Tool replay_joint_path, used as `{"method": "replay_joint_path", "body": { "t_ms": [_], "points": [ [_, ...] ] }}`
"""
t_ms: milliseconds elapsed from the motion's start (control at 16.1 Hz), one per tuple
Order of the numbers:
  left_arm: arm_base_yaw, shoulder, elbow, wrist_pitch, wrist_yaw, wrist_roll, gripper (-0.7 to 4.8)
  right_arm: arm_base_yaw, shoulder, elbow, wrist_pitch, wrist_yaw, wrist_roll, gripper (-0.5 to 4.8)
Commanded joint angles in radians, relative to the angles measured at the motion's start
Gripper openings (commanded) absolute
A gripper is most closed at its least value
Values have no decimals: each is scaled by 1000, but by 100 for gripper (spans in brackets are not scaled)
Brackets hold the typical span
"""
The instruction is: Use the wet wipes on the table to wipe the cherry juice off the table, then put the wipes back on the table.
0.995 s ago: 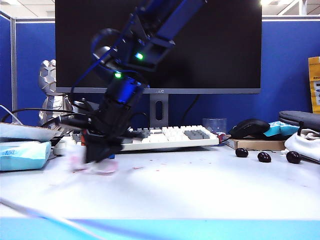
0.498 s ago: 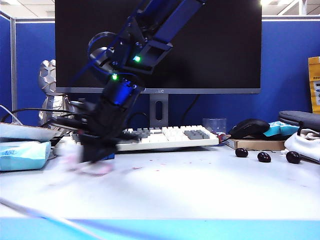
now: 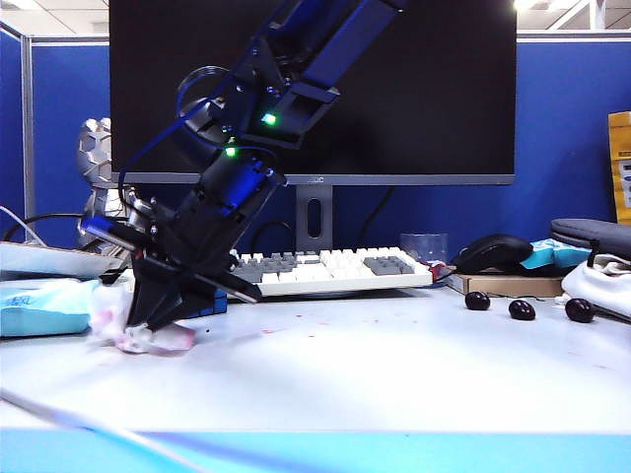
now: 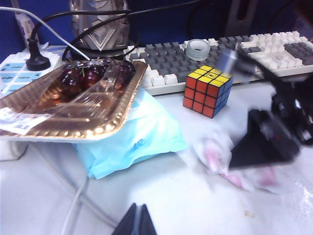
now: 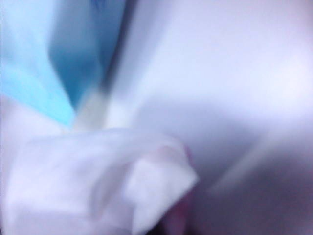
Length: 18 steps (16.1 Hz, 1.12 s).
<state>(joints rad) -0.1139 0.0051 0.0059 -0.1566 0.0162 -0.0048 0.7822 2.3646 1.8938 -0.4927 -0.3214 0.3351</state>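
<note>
Right gripper (image 3: 158, 317): I see it reaching across to the left side of the table (image 3: 394, 365), tips pointed down, jaws closed on the wet wipes (image 3: 148, 335).
Wet wipes: crumpled white sheet with pink stains, pressed against the table under the right gripper, just beside the light-blue wipes pack (image 3: 44, 305); in the right wrist view it fills the foreground, blurred.
Cherry juice (image 3: 271, 330): faint pink specks on the table in front of the keyboard (image 3: 335, 268).
Left gripper (image 4: 136, 223): only its dark tips show at the edge of my left wrist view, drawn together, holding nothing, well apart from the wipe.
Nearby: a Rubik's cube (image 4: 208, 90) by the keyboard; a gold tray (image 4: 73, 115) of cherries resting on the wipes pack.
</note>
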Motion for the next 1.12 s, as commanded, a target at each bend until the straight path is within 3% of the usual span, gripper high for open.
{"method": "replay_joint_path", "body": {
  "t_ms": [62, 187, 373, 436, 622, 809, 871, 1120],
  "points": [
    [2, -3, -1, -10, 6, -3, -2, -31, -1, 4, -141, 227, -2, -6],
    [2, -3, -1, -10, 6, -3, -2, -106, -1, 4, -222, 279, -3, -6],
    [2, -3, -1, -10, 6, -3, -2, -200, -1, 4, -227, 264, -20, -6],
    [2, -3, -1, -10, 6, -4, -2, -216, -1, 4, -211, 223, -34, -6],
    [2, -3, -1, -10, 6, -3, -2, -211, 0, 30, -175, -83, -44, -6],
    [2, -3, -1, -10, 5, -3, -2, -149, -1, 50, -355, -170, -125, -6],
    [2, -3, -1, -10, 7, -3, -2, -139, -1, 51, -391, -134, -151, -6],
    [2, -3, -1, -10, 5, -3, -2, -171, -1, 52, -433, 378, -207, -6]
  ]
}}
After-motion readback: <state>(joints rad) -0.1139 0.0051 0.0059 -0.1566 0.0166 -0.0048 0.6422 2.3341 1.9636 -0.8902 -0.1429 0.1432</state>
